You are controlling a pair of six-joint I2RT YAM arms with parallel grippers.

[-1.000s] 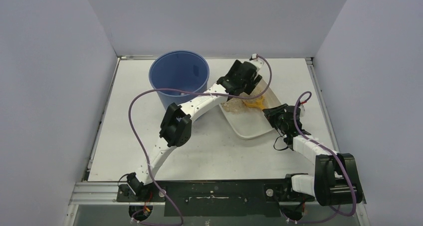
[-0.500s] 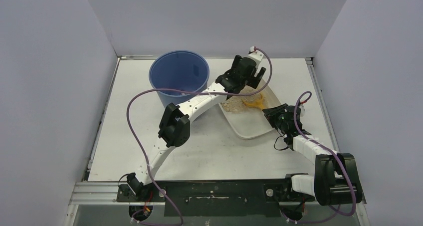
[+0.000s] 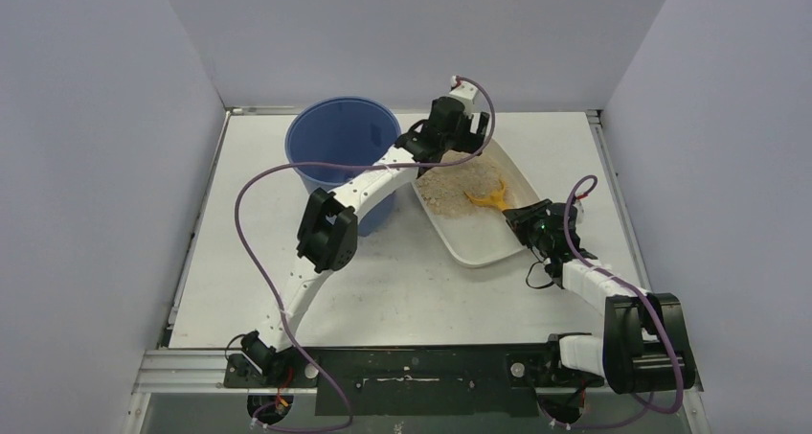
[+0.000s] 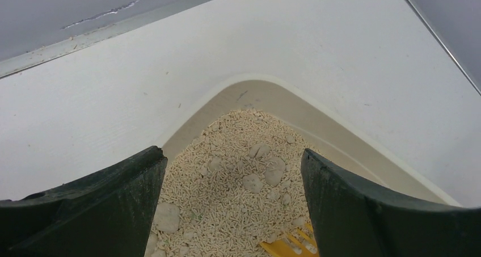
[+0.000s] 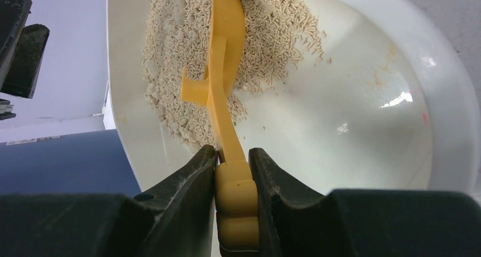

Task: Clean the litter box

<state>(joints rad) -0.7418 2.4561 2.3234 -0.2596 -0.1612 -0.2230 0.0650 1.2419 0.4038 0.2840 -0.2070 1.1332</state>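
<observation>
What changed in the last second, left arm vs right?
The left gripper, jaws open and empty throughout, pulled back from over the litter box toward its far-left corner, uncovering the litter heap. Nothing was grabbed or released. Unchanged: the right gripper shut on the yellow scoop, whose head lies in the litter. Litter box and blue bucket stayed put.

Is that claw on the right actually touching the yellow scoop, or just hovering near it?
Touching. In the right wrist view the right gripper is shut on the yellow scoop, with a finger pressed against each side of its handle and no gap.
</observation>
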